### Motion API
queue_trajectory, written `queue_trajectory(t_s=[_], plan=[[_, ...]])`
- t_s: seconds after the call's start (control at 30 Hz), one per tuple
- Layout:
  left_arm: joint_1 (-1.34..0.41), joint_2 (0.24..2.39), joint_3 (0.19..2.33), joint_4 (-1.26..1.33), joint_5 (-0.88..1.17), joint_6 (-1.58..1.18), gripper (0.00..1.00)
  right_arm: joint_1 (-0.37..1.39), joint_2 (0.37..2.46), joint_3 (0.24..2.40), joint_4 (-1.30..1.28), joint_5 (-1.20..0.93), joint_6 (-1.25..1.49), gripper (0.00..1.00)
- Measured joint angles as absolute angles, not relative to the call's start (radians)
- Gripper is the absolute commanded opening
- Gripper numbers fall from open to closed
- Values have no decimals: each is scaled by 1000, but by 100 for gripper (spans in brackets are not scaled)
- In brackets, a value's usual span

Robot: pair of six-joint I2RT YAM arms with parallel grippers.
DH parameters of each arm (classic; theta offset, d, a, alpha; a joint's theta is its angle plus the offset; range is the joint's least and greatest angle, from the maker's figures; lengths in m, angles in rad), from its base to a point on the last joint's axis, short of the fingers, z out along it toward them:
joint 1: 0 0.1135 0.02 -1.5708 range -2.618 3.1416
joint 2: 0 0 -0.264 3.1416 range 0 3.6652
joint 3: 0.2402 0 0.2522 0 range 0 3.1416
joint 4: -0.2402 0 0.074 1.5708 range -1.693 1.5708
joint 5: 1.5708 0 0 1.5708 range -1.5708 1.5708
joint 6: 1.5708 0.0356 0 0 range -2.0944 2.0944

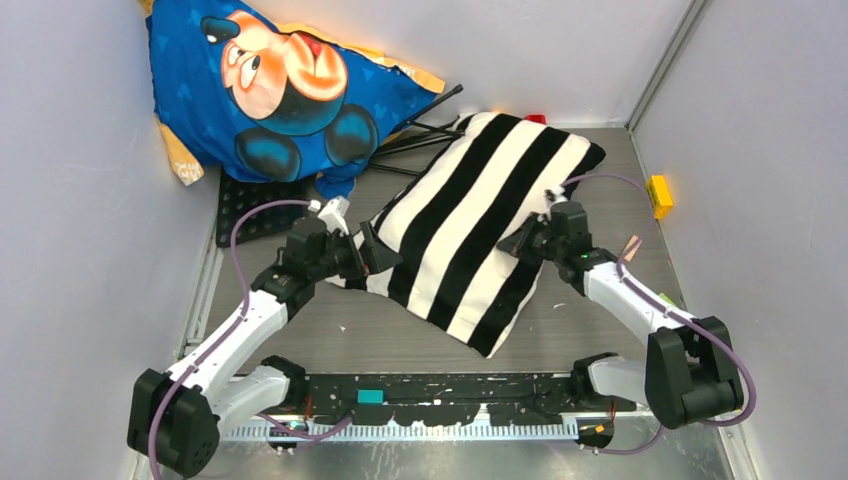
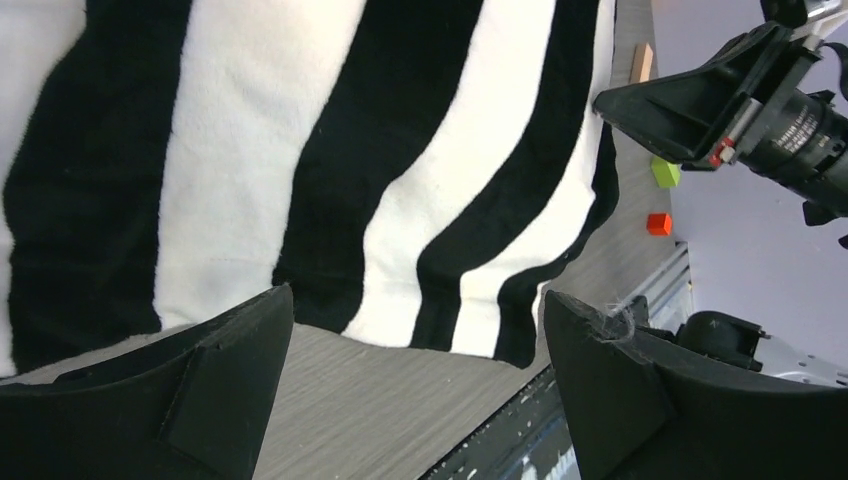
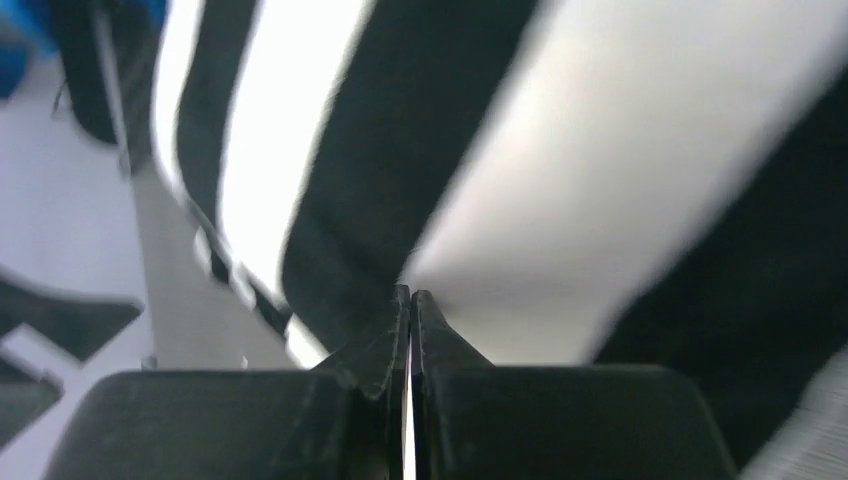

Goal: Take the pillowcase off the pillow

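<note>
Striped pillowcase (image 1: 480, 220) | left fingers (image 2: 230, 370) spread wide beside it | right fingers (image 3: 380, 350) pinching it

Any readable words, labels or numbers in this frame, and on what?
No text is legible.
White print on the black camera lens barrel: too small to read.
Dark marks on the yellow edge of the blue cartoon-print fabric cushion: blurred.

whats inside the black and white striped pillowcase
The pillowcase bulges as if stuffed, but its filling is wholly covered: nothing of what fills it shows in any view. Only the striped fabric is visible, lying on the grey table.
</note>
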State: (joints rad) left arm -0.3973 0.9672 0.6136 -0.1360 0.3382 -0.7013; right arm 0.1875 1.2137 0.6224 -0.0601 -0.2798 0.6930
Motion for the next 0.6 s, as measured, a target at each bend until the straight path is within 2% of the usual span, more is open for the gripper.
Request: queue_trajectory(t_s=[0.2, 0.3, 0.33, 0.43, 0.53, 0.6], plan=[[-398, 996, 620, -170, 380, -730, 98, 464, 1236, 640, 58, -356, 699, 1], [-408, 995, 634, -196, 381, -728, 98, 546, 1273, 686, 81, -403, 694, 8], [-413, 995, 640, -205, 379, -726, 98, 562, 1286, 711, 78, -414, 690, 14], [-437, 995, 661, -229, 366, -721, 98, 577, 1285, 765, 60, -406, 675, 53], [-469, 996, 675, -249, 345, -713, 98, 575, 1247, 789, -28, -288, 651, 86], [-486, 999, 678, -258, 328, -706, 98, 568, 1205, 789, -102, -183, 646, 94]])
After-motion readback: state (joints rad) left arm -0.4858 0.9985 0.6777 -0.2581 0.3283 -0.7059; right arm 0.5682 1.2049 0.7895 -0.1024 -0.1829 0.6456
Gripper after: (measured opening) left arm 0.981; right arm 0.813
